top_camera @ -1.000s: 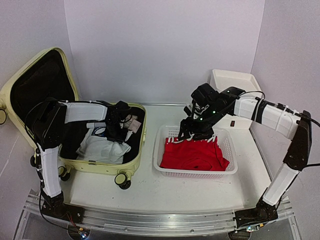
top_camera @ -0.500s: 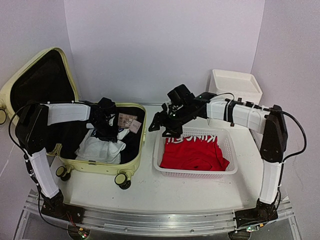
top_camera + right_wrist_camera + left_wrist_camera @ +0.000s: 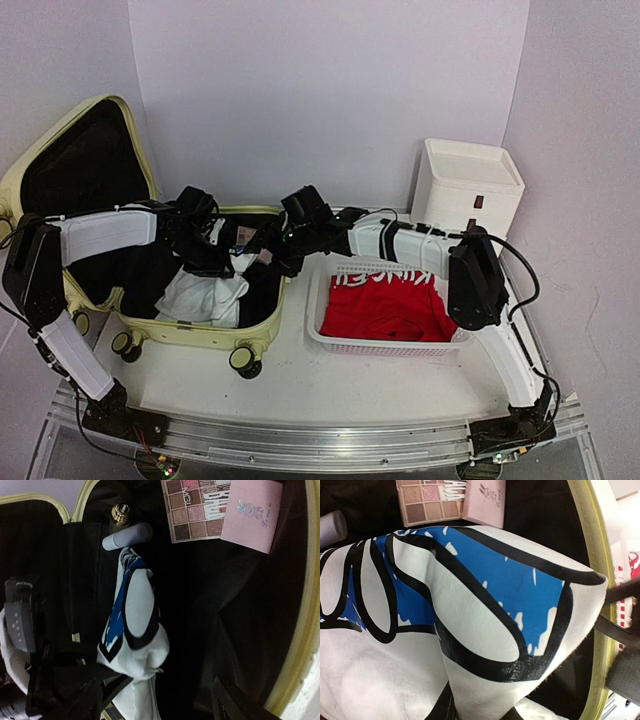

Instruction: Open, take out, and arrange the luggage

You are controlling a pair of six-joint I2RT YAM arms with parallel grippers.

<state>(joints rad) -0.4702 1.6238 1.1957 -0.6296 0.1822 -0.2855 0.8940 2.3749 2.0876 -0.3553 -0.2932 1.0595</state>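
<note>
Luggage [image 3: 200, 335] lies open on surface [image 3: 330, 385] — left claw [image 3: 218, 262] inside it, clamping white shirt [image 3: 200, 298]; right claw [image 3: 282, 260] agape just above.

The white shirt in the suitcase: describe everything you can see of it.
The white shirt is soft fabric, white with a blue graphic outlined in thick black. It lies crumpled in the open luggage on the black lining, one fold raised into a peak where the left gripper pinches it. An eyeshadow palette and a pink box lie just past its edge.
</note>
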